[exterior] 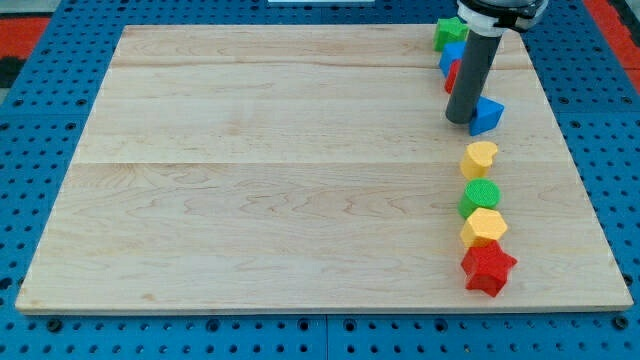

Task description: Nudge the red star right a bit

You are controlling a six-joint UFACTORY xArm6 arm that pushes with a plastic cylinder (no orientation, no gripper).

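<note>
Pale wooden board (pixel 300 170) on a blue perforated surface (pixel 40 110), red patches (pixel 25 25) at top corners.

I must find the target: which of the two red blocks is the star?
The red star, lowest in the column at the board's bottom right; the other red block sits partly hidden behind my tip.

Bright, even overhead light, soft short shadows beside the blocks, sharp focus throughout
</note>
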